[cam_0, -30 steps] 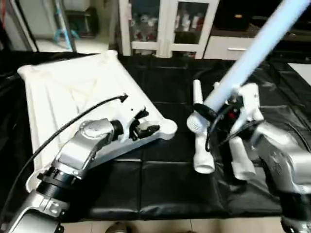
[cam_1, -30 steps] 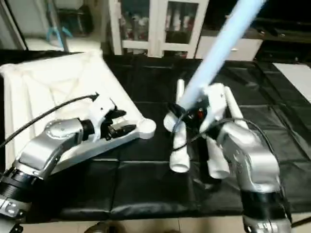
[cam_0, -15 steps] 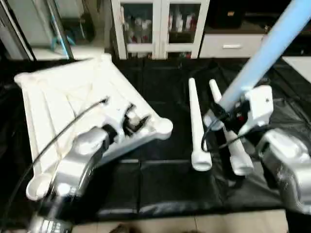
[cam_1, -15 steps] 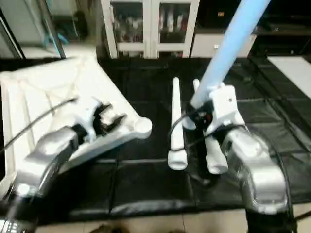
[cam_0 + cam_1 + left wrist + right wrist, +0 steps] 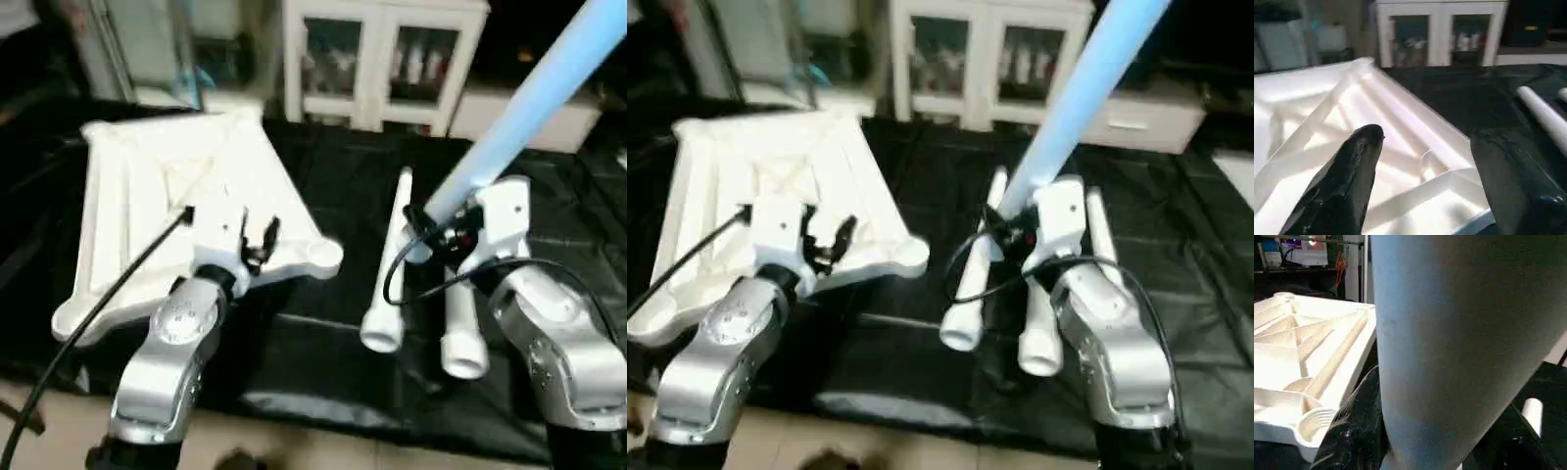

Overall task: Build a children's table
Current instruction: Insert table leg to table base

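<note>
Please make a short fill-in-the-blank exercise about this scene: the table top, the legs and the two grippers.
1. The right gripper holds one ____.
2. The table top lies with its ribbed side facing ____.
3. ____ more legs lie on the black cloth.
4. The left gripper hangs open above the table ____.

Missing words: leg; up; Three; top

Table top (image 5: 147, 196): white plastic, smooth, satin sheen on ribs. Legs (image 5: 387, 284): smooth white plastic tube. Work cloth (image 5: 333, 196): black, creased, faintly shiny. Forearms (image 5: 171, 343): brushed silver metal. Left gripper fingers (image 5: 1347, 176): glossy black.
</note>
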You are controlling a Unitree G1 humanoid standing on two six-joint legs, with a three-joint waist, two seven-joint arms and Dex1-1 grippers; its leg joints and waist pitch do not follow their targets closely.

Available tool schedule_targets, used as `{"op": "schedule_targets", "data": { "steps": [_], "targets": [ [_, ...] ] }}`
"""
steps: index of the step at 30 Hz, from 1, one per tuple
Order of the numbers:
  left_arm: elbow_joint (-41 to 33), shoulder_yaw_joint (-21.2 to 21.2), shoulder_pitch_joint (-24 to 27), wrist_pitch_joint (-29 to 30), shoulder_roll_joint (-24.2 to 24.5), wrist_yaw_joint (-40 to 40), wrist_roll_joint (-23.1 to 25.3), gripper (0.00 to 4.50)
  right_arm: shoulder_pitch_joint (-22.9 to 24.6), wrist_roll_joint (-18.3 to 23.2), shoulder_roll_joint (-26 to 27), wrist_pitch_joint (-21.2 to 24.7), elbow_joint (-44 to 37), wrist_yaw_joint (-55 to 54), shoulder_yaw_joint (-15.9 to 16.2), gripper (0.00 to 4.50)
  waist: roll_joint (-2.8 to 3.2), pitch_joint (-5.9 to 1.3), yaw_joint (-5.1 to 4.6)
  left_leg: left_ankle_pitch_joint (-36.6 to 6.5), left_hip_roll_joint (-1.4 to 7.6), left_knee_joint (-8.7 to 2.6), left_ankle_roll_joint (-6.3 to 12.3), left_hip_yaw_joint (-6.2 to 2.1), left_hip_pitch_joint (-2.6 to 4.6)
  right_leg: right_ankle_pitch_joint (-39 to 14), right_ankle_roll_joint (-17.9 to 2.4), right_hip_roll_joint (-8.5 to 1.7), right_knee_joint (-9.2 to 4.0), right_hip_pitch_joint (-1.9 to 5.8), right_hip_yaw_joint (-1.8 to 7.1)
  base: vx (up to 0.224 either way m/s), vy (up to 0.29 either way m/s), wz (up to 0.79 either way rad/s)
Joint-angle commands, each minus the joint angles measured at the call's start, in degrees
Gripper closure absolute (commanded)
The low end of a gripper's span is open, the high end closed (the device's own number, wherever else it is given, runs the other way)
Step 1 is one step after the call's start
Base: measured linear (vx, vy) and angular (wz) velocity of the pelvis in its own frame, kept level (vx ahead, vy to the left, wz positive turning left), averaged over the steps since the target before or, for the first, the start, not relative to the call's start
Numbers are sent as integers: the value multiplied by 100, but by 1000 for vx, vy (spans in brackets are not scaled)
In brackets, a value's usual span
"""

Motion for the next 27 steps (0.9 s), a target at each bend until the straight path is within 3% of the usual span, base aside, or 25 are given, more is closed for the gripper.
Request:
{"op": "schedule_targets", "data": {
  "steps": [1,2,3,4,5,6,8,9,10,11,12,13,14,15,16,17,18,19,20,21,22,23,25,26,27],
  "targets": [
    [129,117,116,-187,-70,80,44,117,76,120,36,80,24,97,25,266,-261,-431,35,121,1274,-644,1038,-575,264,-1403,1541,-786,-742,80,541,-52,-161,35],
    [336,172,190,-462,-144,32,-16,117,179,267,107,130,39,179,4,266,-141,-471,60,252,1596,-719,1217,-717,314,-950,1440,-1015,-501,77,637,-22,-162,27],
    [476,201,240,-660,-192,-4,-62,117,250,374,155,155,50,238,-19,266,-92,-431,60,347,1591,-676,1274,-624,256,-315,994,-1294,-280,-75,958,-22,-162,27],
    [572,93,273,-774,-140,-96,-12,117,298,465,161,209,48,305,-22,266,-188,-364,191,136,791,-440,646,-222,-17,-583,1085,-1325,-636,100,1128,8,-138,21],
    [580,56,275,-767,-122,-139,-16,117,301,485,152,225,42,331,-11,266,-188,-364,191,136,791,-440,646,-222,-17,-583,1085,-1325,-636,100,1128,-1,-109,12],
    [472,-105,227,-647,-51,-167,89,117,310,581,77,316,-50,451,3,266,-251,-272,362,-59,334,-356,235,-76,-131,-2847,2109,-1048,-924,306,997,-1,-109,12],
    [301,-22,152,-455,-124,-97,-32,117,291,758,76,398,-142,532,-36,266,-200,-276,397,-478,539,-611,114,-83,116,-3262,2187,-694,-1019,215,681,-14,-33,0],
    [268,15,146,-415,-127,-102,-78,117,287,757,78,388,-146,529,-31,266,-90,-277,333,-1122,961,-857,140,-256,404,-2905,1776,-686,-1011,206,506,0,0,0],
    [235,27,170,-393,-61,-154,-73,117,300,718,102,358,-132,512,-5,266,9,-212,238,-2441,1744,-1302,110,-578,617,-2348,992,-732,-478,285,397,0,0,0],
    [156,25,237,-350,32,-202,-33,117,350,670,123,348,-165,482,45,266,-38,-185,229,-3147,1930,-1510,-39,-635,629,-1711,646,-730,123,271,438,0,0,0],
    [111,30,278,-349,70,-225,3,117,369,621,131,330,-150,474,64,266,-67,-106,139,-3898,1624,-1654,-237,-355,617,-804,257,-601,378,88,438,0,0,0],
    [75,99,345,-384,137,-287,-12,117,400,563,194,325,-185,414,142,266,-91,-99,194,-4043,1495,-1643,-283,-239,646,-837,161,-644,332,64,515,56,-47,12],
    [45,175,396,-429,166,-337,-59,117,397,582,273,334,-133,377,173,266,-259,-97,154,-3710,847,-1206,-362,124,781,-2012,75,-797,-405,-35,806,132,-105,5],
    [-22,213,472,-443,213,-362,-65,117,405,561,313,286,-86,367,239,266,-345,-121,167,-2538,472,-704,-297,201,279,-2942,81,-1173,-772,425,1090,132,-105,5],
    [-120,231,535,-381,229,-375,-95,117,378,570,345,245,-4,386,276,266,-366,-269,470,-224,489,207,179,-200,-433,-4089,779,-1855,-992,898,1210,132,-66,9],
    [-192,244,576,-320,238,-383,-118,117,359,586,359,217,51,397,305,266,-372,-279,475,2,464,257,161,-243,-559,-3880,779,-1780,-945,923,1064,85,-13,31],
    [-222,267,610,-285,232,-378,-142,117,347,594,393,177,112,382,306,266,-299,-296,439,338,456,47,17,-196,-424,-3418,371,-1375,-935,781,985,85,-13,31],
    [-213,268,616,-286,212,-349,-137,117,310,535,386,102,203,353,304,266,-323,-259,438,554,430,-80,43,-130,-470,-3215,74,-1166,-931,827,842,97,17,16],
    [-219,246,632,-278,220,-343,-127,117,294,500,377,97,242,330,303,266,-210,-318,485,1057,497,-416,107,-69,-430,-2610,-174,-890,-906,929,597,131,65,9],
    [-226,211,635,-259,234,-354,-121,117,270,493,364,114,267,333,293,266,-88,-307,501,1057,612,-634,49,-63,-181,-2409,-128,-781,-936,839,442,131,65,9],
    [-240,160,648,-256,249,-360,-106,117,263,515,333,127,259,396,291,266,176,-373,244,-387,1227,-1082,424,-711,557,-1462,46,-345,-75,306,233,151,90,8],
    [-258,129,651,-227,252,-365,-103,117,276,501,241,144,217,498,336,266,152,-462,122,-562,1416,-1101,694,-918,828,-1198,153,-352,218,63,321,177,80,-1],
    [-366,98,669,-169,189,-375,-84,117,341,526,77,164,67,683,363,266,74,-492,92,279,1320,-889,1534,-929,845,-711,646,-392,520,-297,462,179,69,0],
    [-376,67,659,-209,155,-398,-91,117,368,544,12,115,26,772,346,266,25,-415,70,760,1194,-920,1842,-674,639,-262,836,-388,601,-393,510,128,39,2],
    [-351,29,657,-251,126,-417,-96,117,395,551,-23,56,28,826,325,266,-92,-446,13,1198,1157,-898,2029,-636,598,64,856,-432,527,-421,571,128,39,2]
  ]
}}
